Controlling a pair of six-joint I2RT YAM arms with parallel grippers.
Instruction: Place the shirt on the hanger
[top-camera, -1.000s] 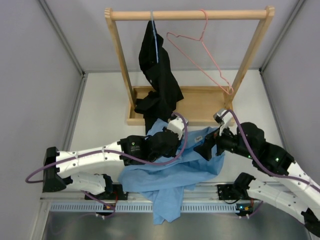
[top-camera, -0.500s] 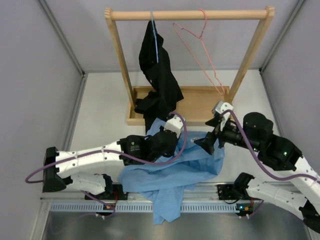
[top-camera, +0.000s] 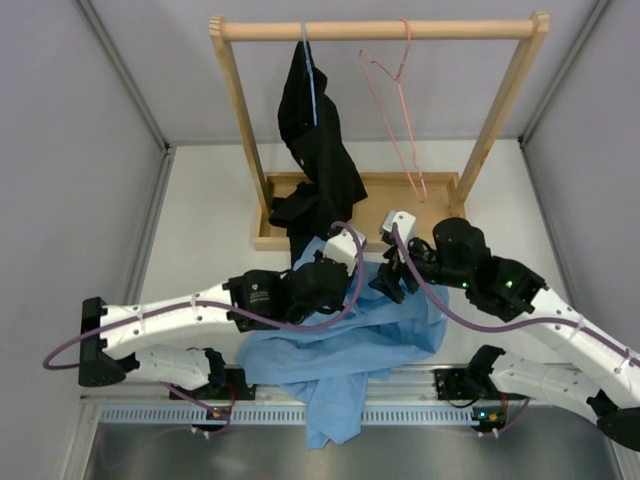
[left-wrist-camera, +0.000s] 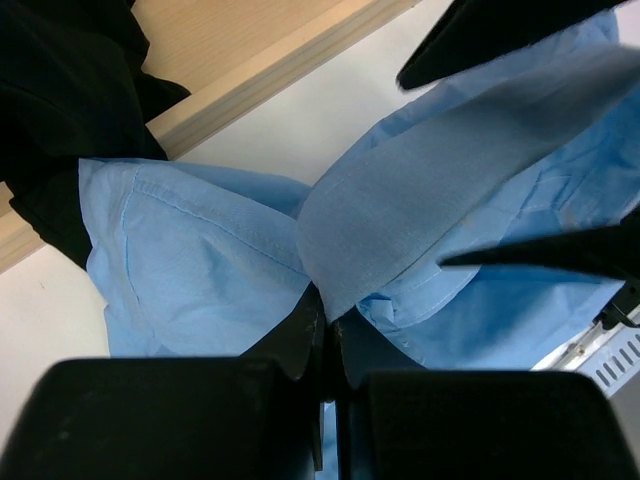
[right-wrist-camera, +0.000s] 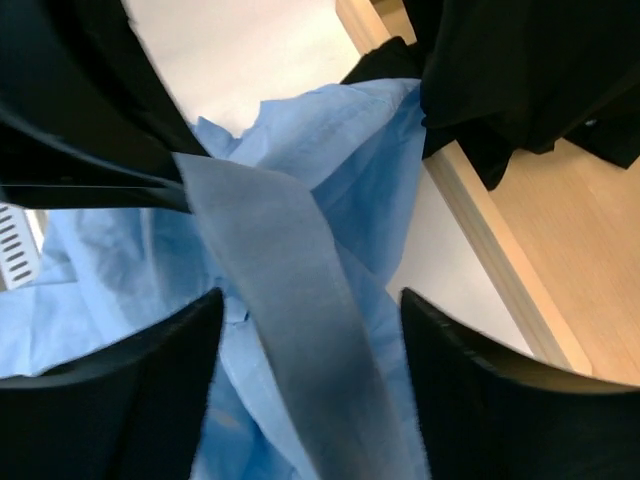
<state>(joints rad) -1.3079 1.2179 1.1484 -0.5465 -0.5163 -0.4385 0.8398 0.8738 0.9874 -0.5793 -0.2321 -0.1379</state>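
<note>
L gripper (left-wrist-camera: 322, 325): jaws closed tight on a fold of the shirt (top-camera: 340, 345), pinching the root of a flat pale band (right-wrist-camera: 280, 270) of cloth (collar or placket edge, can't tell which). The band runs up and away from the L jaws, straight into the gap of the R gripper (right-wrist-camera: 310, 300). R jaws are open, one finger either side of the band w/ a gap on both sides in the R wrist view, so no grip there yet.

Rest of the shirt lies bunched on the surface (top-camera: 200, 230) below and behind both sets of jaws, part draped over the near edge. The hanger (top-camera: 392, 105) hangs bare on the rack rail (top-camera: 380, 30), well beyond and above the R jaws. A black garment (top-camera: 315, 140) hangs just past the L jaws, its lower end near the blue cloth.

Step in hand, as I read it: R takes the band over from L, which lets go as R closes. To do it well:
- Hold L firm so the band is taut until R closes.
- Bring R in square to the band and centred, deep enough that the full width sits btwn the pads, not just an edge.
- Close near L's pinch w/o touching L's fingers.
- Don't catch the black cloth.
</note>
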